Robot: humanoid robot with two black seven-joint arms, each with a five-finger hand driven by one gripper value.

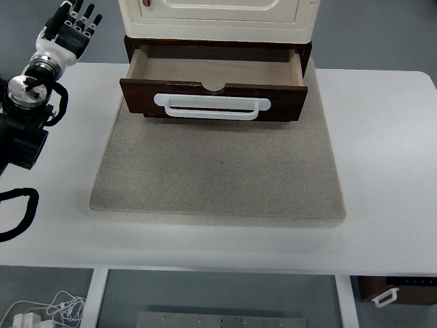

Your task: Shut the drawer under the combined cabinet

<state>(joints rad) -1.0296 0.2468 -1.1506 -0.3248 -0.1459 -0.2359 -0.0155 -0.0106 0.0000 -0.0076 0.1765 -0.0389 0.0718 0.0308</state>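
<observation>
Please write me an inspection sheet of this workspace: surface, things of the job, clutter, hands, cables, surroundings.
Surface: white table carrying a grey mat.
Job's things: cream cabinet at the mat's far edge; dark brown drawer under it is pulled out and empty, with a white handle on its front.
Clutter: nothing seen on the table or mat.
Hands: left hand raised at the far left, fingers extended, holding nothing, away from the drawer; right hand not in view.
Cables: black cable looping at the left edge; white cables on the floor.
Surroundings: grey floor; a brown box below the table, lower right.
</observation>
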